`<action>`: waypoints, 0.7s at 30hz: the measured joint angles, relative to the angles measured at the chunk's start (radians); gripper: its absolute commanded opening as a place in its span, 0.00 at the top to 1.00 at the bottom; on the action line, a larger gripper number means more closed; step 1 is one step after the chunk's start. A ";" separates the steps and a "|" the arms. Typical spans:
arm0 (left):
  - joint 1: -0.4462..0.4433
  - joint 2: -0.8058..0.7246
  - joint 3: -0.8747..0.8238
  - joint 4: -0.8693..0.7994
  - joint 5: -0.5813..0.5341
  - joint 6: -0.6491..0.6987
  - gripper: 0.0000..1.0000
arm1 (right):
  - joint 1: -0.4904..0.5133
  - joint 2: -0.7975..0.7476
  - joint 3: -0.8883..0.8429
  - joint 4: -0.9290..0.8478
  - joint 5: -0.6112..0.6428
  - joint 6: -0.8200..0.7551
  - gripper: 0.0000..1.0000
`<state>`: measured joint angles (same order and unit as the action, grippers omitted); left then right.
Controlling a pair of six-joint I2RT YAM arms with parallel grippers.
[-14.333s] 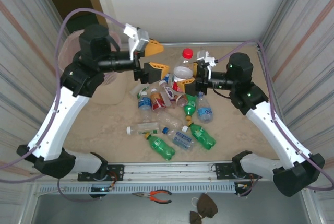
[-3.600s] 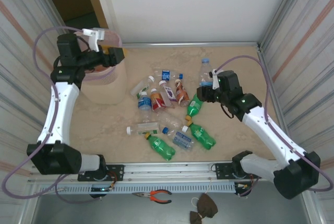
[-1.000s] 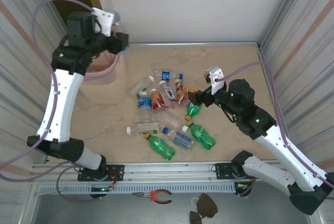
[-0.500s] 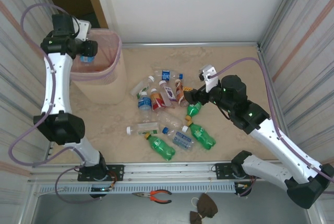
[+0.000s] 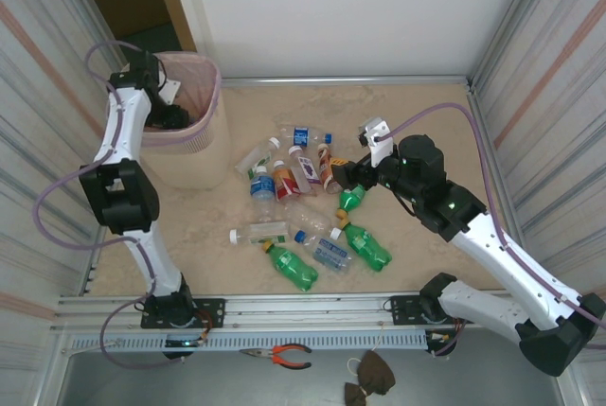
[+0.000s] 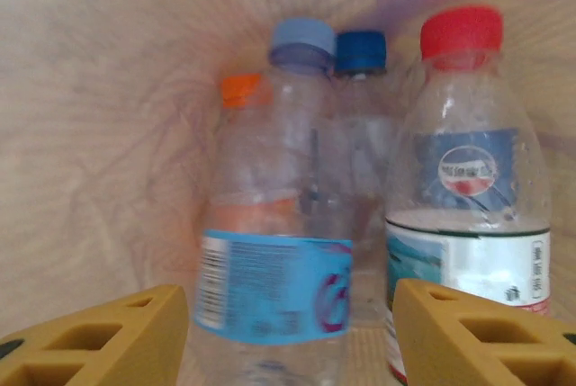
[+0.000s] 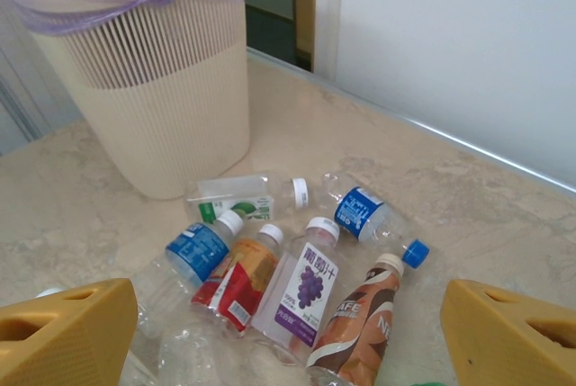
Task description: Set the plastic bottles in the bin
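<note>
The left gripper [image 6: 290,318] has dipped inside the round pale pink mesh bin [image 5: 189,162] and spread its jaws clear of a clear blue-labelled plastic bottle [image 6: 270,282], now released among others there. Beside the bin, the right gripper [image 7: 290,327] hovers wide open and empty over the remaining plastic bottles [image 7: 304,289].

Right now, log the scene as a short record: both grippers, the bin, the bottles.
left gripper: open, down inside the bin
bin contents: at least four bottles; caps red, dark blue, light blue, orange
right gripper: open, empty, above the loose bottles
loose bottles: lying on the table, apart from the bin; three are green
task status: not finished
</note>
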<state>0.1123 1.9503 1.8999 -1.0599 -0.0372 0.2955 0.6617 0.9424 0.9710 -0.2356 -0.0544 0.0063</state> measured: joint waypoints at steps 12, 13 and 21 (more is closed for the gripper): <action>0.005 0.075 -0.025 -0.022 0.063 -0.006 0.38 | 0.000 0.015 0.000 0.008 0.000 0.001 0.14; 0.005 0.074 -0.025 -0.021 0.070 -0.007 0.38 | 0.000 0.016 0.000 0.007 0.001 0.001 0.14; 0.012 -0.009 -0.084 0.030 0.197 -0.024 0.36 | -0.001 0.099 0.056 -0.051 0.030 0.035 0.14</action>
<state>0.1246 1.9411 1.8156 -1.0298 0.1596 0.2714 0.6609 1.0416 1.0267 -0.2867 -0.0246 0.0418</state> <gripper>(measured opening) 0.639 0.863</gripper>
